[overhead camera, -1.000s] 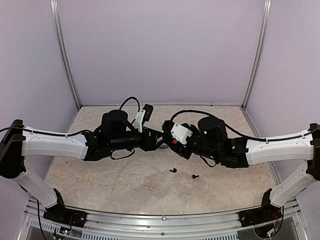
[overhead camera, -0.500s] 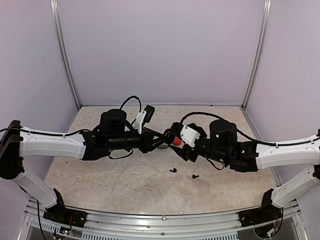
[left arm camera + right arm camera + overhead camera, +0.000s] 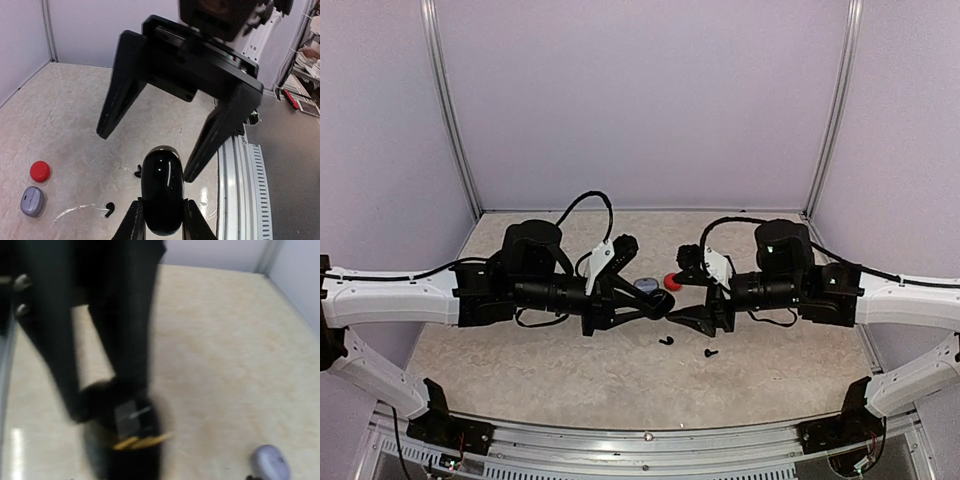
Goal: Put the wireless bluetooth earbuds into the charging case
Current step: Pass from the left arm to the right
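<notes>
1. The left gripper (image 3: pixel 161 217) was clamped on the black charging case (image 3: pixel 161 192). Its pads sat on the two flanks near one end, and most of the shell stuck out past the fingertips.
2. The right gripper (image 3: pixel 146 156) was wide open and held nothing. Its fingers straddled the case's free end, and I couldn't tell if they touched it.
3. One black earbud (image 3: pixel 138 171) lay on the table below the fingers, just outside the left one. A second black earbud (image 3: pixel 108 209) lay further out the same way. A red case (image 3: pixel 40 171) and a grey case (image 3: pixel 32 201) sat well beyond those.
4. My guess is the case is light, hard and glossy, so slippery. I'd squeeze it across the broad sides, clear of the gold-edged end. Whether the lid was open, no idea, because the right wrist view was a blur.
5. The buds look tiny and feather-light, likely to skitter away. I'd pinch across the stem with just the fingertips.
6. The tabletop (image 3: pixel 75 110) was smooth, beige and marbled, with a bit of glare, so probably not much friction. Plain lilac walls (image 3: pixel 640 100) closed it in on three sides.
</notes>
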Robot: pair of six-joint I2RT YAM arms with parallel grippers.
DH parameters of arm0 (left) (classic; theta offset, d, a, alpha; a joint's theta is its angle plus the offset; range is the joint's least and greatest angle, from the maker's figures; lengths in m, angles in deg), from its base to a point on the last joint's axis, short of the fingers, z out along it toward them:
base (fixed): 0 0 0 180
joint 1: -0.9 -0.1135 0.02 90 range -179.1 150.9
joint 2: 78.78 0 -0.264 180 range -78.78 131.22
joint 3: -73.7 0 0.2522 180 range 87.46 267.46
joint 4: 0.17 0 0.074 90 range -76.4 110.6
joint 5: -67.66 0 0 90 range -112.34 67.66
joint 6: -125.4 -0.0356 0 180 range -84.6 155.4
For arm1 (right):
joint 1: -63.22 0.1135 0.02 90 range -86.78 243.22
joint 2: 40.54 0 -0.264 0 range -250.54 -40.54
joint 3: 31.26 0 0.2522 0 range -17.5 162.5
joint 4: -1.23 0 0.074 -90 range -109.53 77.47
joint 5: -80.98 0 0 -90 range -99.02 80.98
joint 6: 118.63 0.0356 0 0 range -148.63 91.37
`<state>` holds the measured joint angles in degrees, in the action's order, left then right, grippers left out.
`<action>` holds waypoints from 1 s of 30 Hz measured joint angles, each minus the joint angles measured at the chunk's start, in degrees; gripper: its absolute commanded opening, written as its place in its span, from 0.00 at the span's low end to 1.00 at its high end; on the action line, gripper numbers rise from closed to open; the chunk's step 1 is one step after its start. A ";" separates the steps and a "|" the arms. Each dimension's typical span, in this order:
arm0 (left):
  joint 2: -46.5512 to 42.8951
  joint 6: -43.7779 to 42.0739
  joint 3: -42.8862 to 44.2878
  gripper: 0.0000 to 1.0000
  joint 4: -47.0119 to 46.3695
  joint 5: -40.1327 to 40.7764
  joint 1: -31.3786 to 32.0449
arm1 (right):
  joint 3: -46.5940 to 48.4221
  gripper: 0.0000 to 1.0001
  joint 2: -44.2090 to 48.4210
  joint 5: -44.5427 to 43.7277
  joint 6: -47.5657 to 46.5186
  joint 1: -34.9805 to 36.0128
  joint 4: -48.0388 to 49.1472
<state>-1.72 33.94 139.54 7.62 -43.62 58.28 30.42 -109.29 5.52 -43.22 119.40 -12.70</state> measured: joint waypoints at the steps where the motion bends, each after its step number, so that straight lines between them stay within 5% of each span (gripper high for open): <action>1: -0.15 -1.20 0.00 0.11 0.70 -0.55 0.72 | 0.55 0.67 0.00 2.05 0.63 -0.59 -1.05; 13: -0.28 -5.53 0.31 0.11 3.17 -1.29 1.86 | 4.07 0.59 -1.84 16.41 3.23 -1.25 -6.62; 25: -0.15 -5.95 0.92 0.11 3.10 -3.02 1.90 | 4.07 0.26 -3.04 17.33 3.52 -1.25 -7.37; 30: -0.13 -6.25 0.92 0.48 3.30 -3.28 1.90 | 4.07 0.15 -3.26 17.59 4.07 -1.51 -7.56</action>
<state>-1.85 27.69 140.46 10.92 -46.90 60.19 34.49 -112.55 23.12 -39.16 117.89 -20.26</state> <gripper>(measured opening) 0.259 0.212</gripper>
